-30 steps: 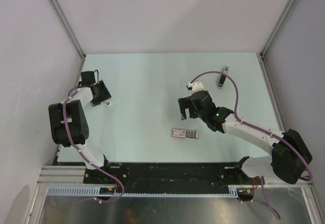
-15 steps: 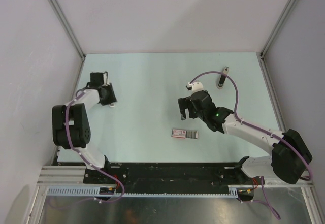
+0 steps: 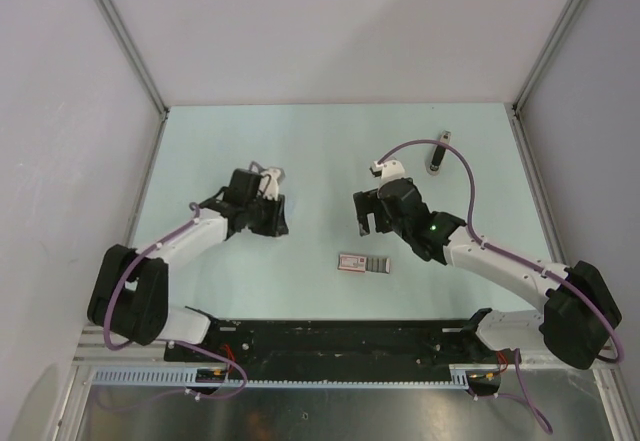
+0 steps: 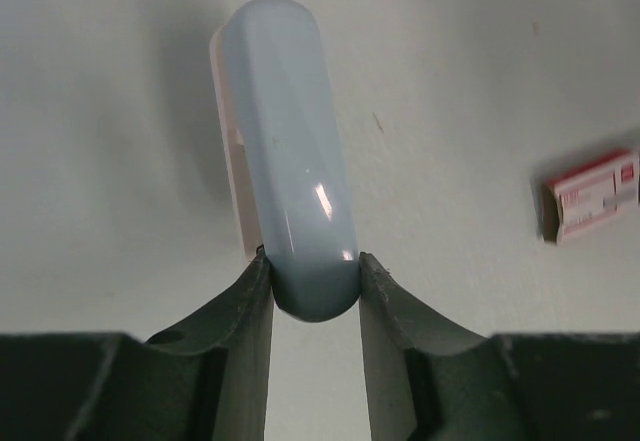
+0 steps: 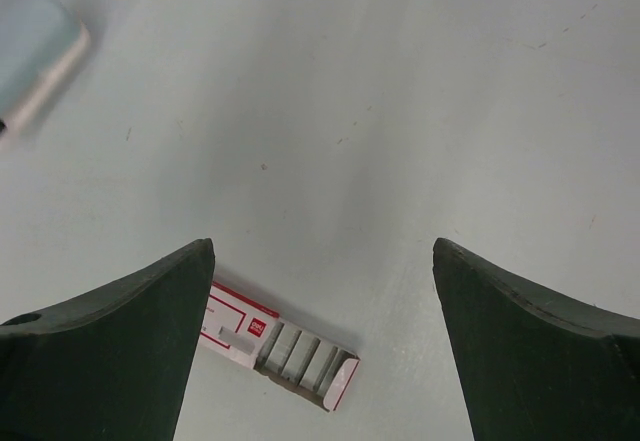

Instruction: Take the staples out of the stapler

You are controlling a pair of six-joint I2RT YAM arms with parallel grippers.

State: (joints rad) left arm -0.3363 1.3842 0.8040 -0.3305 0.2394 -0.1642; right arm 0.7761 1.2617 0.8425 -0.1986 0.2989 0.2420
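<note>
The slim black-and-grey stapler lies at the back right of the table, away from both grippers. My left gripper is shut on a pale blue-white wedge and pinches its near end between the fingertips above the table. The wedge also shows at the top left of the right wrist view. My right gripper is open and empty, its jaws wide apart above the table, just beyond the staple box.
The flat pink-and-grey staple box lies open near the middle front, with rows of staples showing; it also appears in the left wrist view. Grey walls with metal posts enclose the table on three sides.
My left arm has swung from the far left edge towards the middle of the table, carrying the pale blue wedge. The right arm has barely moved.
</note>
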